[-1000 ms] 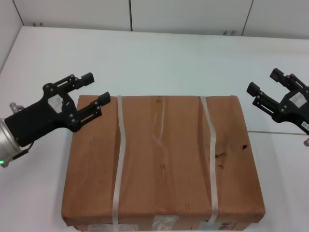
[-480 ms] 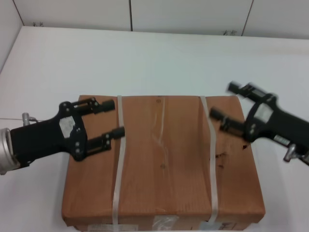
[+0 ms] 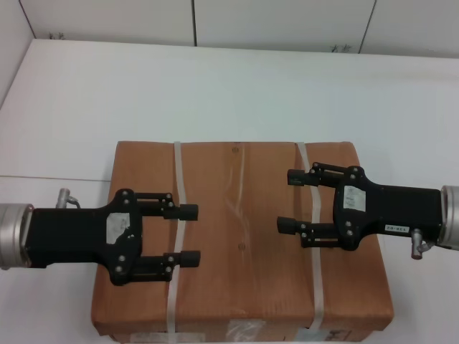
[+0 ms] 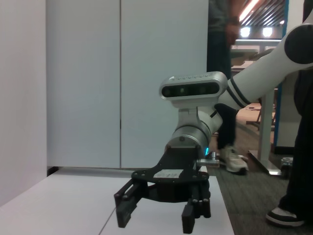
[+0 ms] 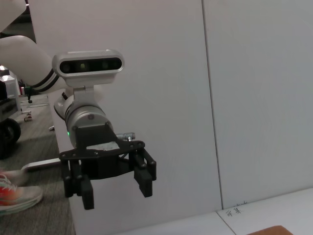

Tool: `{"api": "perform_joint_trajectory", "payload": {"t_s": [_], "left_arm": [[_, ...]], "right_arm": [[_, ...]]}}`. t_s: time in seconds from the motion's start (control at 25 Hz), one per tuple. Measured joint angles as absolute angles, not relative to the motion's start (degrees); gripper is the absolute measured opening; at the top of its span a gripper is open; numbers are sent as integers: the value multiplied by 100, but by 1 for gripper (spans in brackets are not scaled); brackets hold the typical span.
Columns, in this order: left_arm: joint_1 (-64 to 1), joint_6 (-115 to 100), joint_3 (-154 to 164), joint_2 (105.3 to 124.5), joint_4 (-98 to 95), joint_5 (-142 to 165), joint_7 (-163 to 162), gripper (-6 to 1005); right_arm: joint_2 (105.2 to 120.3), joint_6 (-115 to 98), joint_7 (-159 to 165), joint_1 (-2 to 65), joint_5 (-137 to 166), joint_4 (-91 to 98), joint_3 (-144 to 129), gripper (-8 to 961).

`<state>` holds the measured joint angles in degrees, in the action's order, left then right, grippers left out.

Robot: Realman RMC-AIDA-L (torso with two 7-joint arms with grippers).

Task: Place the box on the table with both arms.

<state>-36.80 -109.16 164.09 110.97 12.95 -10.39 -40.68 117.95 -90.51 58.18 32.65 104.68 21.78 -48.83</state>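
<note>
The box [image 3: 240, 236], flat brown cardboard with two whitish straps [image 3: 176, 287] and labels on its near side, lies on the white table [image 3: 229, 93]. My left gripper [image 3: 189, 235] is open and empty over the box's left part, by the left strap, pointing right. My right gripper [image 3: 287, 201] is open and empty over the box's right part, by the right strap, pointing left. The two grippers face each other. The left wrist view shows the right gripper [image 4: 156, 215]. The right wrist view shows the left gripper [image 5: 112, 188] and a corner of the box [image 5: 271, 230].
White wall panels [image 3: 287, 21] stand right behind the table's far edge. Bare tabletop lies beyond and to both sides of the box. In the left wrist view a person [image 4: 225, 98] and desks show past the table's end.
Both arms have swung inward from beside the box's far corners to over its top, and the grippers now point at each other. The box has not moved.
</note>
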Motion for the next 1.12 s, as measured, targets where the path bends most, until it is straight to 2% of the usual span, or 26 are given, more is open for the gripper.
{"api": "perform_joint_trajectory", "payload": {"t_s": [0.36,1.12], "left_arm": [[-3681,-10894,16409,11181,1321,-1046,-4066,609],[-3661,-10872,16376,11195,1327,-1183,-4035,605]], "right_arm": [[11808,-9031,5777,3270,10431,2185,-4848,831],[11821,-8992,5679,3229,10260,2189,-4834,831]]}}
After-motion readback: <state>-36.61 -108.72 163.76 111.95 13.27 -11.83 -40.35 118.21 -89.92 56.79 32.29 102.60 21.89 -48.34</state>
